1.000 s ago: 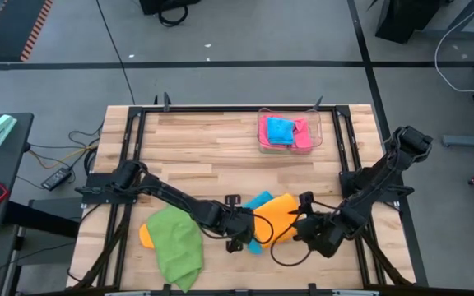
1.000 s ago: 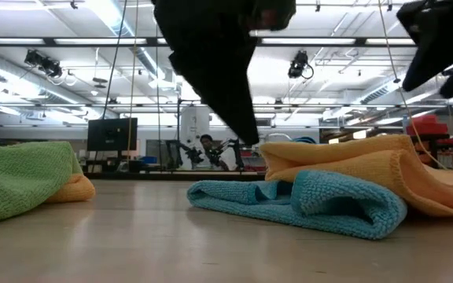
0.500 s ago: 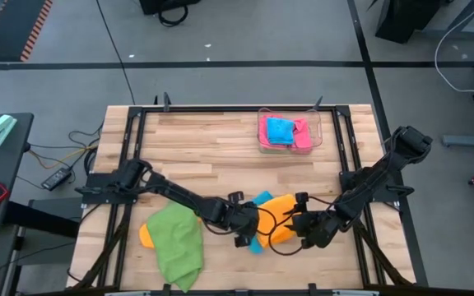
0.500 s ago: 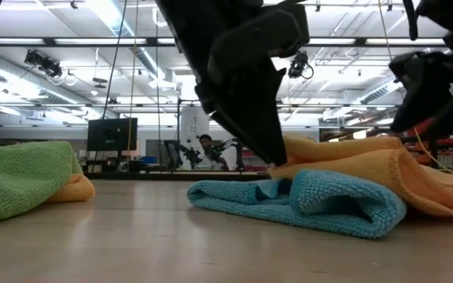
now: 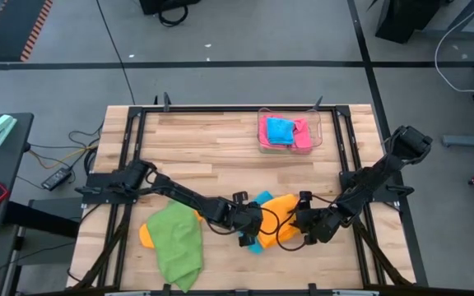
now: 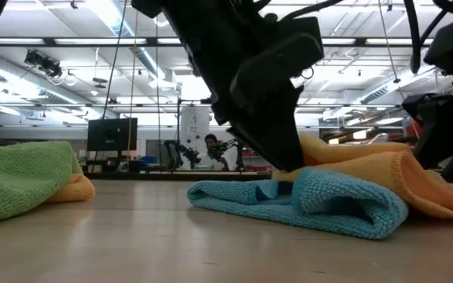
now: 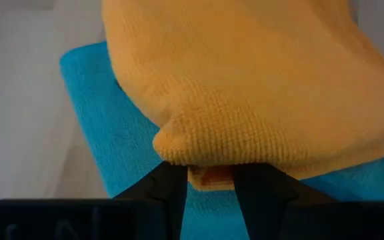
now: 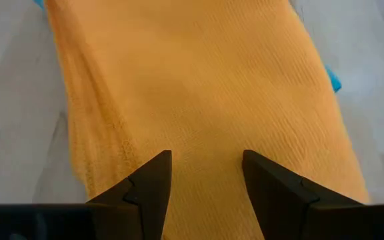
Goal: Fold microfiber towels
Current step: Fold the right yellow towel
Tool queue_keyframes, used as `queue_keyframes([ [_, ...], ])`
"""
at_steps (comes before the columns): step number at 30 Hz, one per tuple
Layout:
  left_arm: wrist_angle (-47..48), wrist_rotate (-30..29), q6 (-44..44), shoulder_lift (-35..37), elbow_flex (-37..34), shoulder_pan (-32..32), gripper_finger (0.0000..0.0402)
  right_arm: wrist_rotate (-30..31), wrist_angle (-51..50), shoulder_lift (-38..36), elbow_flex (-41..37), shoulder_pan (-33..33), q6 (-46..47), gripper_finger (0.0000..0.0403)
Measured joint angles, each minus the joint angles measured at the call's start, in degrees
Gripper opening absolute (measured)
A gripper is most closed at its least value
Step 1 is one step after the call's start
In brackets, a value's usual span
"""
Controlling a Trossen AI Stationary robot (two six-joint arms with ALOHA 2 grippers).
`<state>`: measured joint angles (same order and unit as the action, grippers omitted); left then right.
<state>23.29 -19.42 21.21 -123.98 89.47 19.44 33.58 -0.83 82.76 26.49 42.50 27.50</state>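
Observation:
An orange microfiber towel (image 5: 280,210) lies crumpled near the table's front middle, its underside on a sky-blue towel (image 5: 258,200). My left gripper (image 5: 252,233) is at the orange towel's left edge, closing on it. My right gripper (image 5: 301,226) stands open over the towel's right part; in the right wrist view the orange towel (image 8: 199,87) fills the space ahead of its fingers. In the low view the blue towel (image 6: 313,200) lies folded on the table under the orange towel (image 6: 368,169). My left gripper has a small folded corner (image 7: 209,175) of the orange towel's left edge between its two fingers (image 7: 172,193). The fingers come slanting down from the table's left. The towel rests on the blue towel (image 7: 112,120), bulging slack over the fingertips. My right gripper: whether it touches the towel, I cannot tell.
A green towel (image 5: 175,242) lies at the front left on top of another orange towel (image 5: 145,234). A clear tray (image 5: 263,123) at the far right holds a blue towel and a pink one. Bare wood lies between.
Both grippers have come down onto the orange towel. My left gripper has gone toward the table's right, to the towel's left edge. My right gripper has come down over the towel's right part, and has rolled. The towels lie as before.

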Motion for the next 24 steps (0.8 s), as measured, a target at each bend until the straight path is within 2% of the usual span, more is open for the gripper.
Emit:
queue_keyframes([
  [8, -0.5, -1.6, -0.5, -0.5, 0.0, 0.0, 0.0096, -2.1, 1.7, 5.6, -0.3, 0.0, 3.3, 0.0193],
  [17, 2.4, -5.1, -1.9, 0.3, 0.1, 0.9, 0.001, -2.0, 2.6, 7.8, 0.0, 0.4, 5.2, 0.0193],
  [24, 9.4, -7.9, 3.2, 1.4, 0.7, 2.3, 0.0018, -2.6, 2.3, 7.8, 0.0, 0.4, 5.6, 0.0193],
])
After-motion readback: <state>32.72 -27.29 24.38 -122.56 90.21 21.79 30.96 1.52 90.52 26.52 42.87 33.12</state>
